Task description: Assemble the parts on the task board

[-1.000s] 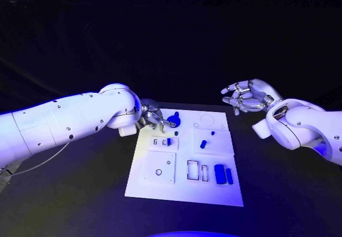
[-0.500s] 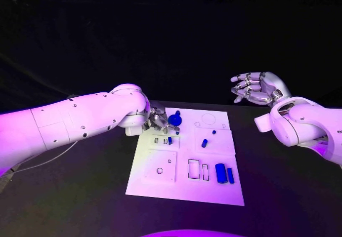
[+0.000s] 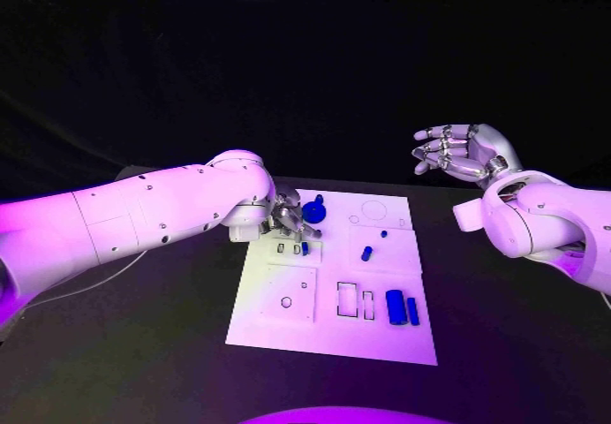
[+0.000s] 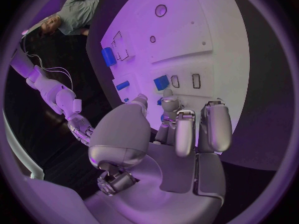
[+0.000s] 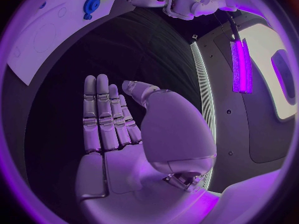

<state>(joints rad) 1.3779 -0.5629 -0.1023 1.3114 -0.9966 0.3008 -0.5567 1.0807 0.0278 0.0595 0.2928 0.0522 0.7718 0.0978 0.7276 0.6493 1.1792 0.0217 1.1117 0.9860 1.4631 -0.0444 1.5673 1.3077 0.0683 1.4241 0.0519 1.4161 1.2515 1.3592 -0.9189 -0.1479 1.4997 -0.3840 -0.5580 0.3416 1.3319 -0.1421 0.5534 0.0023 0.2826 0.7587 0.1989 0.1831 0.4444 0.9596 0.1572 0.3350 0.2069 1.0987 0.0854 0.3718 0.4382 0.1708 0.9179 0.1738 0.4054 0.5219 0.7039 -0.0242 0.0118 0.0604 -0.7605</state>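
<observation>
The task board [image 3: 334, 336] is lying in the frame's lower middle, its near edge ringed by bare black table [image 3: 127, 353]. Two blue parts [image 3: 401, 308] are sitting at its right edge. Further up, the left hand [image 3: 288, 219] is hovering fingers-curled over the board's upper-left corner — whether it is pinching anything cannot be told. Upper right, the right hand [image 3: 461, 152] is hanging off the board, fingers spread, holding nothing.

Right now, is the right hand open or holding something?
Open. The right hand is raised off to the side of the task board, fingers straight with nothing between them in its wrist view.
</observation>
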